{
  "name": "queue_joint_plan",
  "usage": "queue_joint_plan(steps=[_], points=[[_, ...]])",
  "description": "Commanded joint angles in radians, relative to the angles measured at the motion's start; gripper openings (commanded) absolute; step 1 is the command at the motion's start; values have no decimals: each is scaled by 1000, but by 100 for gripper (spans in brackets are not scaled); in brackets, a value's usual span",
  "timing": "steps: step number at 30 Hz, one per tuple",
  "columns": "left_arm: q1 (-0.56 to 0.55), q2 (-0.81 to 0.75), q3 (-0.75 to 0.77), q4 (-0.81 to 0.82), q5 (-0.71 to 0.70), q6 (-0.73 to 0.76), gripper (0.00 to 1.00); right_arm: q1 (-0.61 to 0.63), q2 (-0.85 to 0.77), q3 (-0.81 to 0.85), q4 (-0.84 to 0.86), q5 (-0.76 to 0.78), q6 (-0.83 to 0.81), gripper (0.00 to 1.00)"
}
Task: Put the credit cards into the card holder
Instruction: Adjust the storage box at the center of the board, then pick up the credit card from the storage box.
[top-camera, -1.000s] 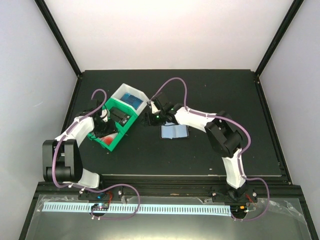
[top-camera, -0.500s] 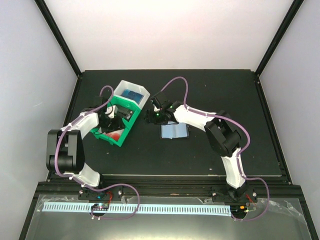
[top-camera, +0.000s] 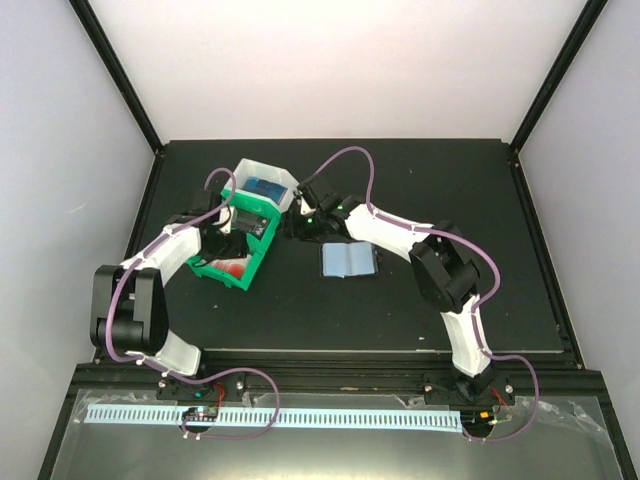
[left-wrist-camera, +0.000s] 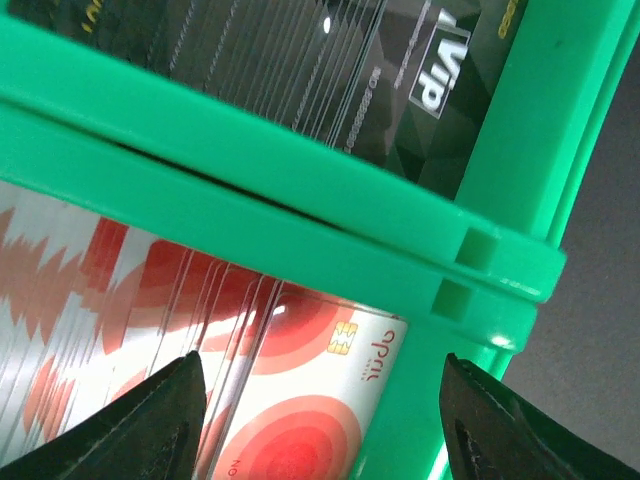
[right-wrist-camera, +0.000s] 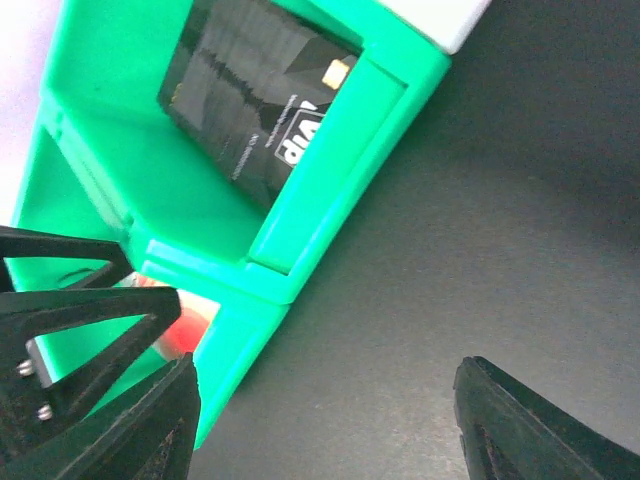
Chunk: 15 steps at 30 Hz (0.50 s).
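Observation:
The card holder (top-camera: 348, 260) lies open on the black table, light blue inside up, with nothing on it. Credit cards stand in a green tray (top-camera: 246, 281): red-and-white ones (left-wrist-camera: 300, 390) in the near compartment, black VIP ones (left-wrist-camera: 400, 90) behind the divider. My left gripper (left-wrist-camera: 320, 425) is open low over the tray, its jaws straddling the end of the red stack and the tray's wall. My right gripper (right-wrist-camera: 325, 425) is open above bare table just right of the tray (right-wrist-camera: 330, 150), between it and the card holder.
A white tray (top-camera: 262, 170) holding blue cards (top-camera: 265, 190) touches the green tray's far end. The left gripper's black finger (right-wrist-camera: 80, 320) shows in the right wrist view, so the two grippers are close together.
The green tray has swung round and shifted right with my left gripper over it. The left jaws have widened. My right gripper has moved slightly left toward the tray.

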Motion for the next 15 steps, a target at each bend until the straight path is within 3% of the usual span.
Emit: queue_joint_plan(steps=[1, 4, 10, 15], points=[[0, 24, -27, 15, 9, 11, 64, 2, 10, -47, 115, -102, -2, 71], [0, 31, -39, 21, 26, 9, 59, 10, 8, -84, 174, -118, 0, 71], [-34, -46, -71, 18, 12, -22, 65, 16, -31, -109, 159, -102, 5, 70], [-73, -41, -51, -35, -105, -52, 64, 19, -91, -149, 168, -81, 23, 70]])
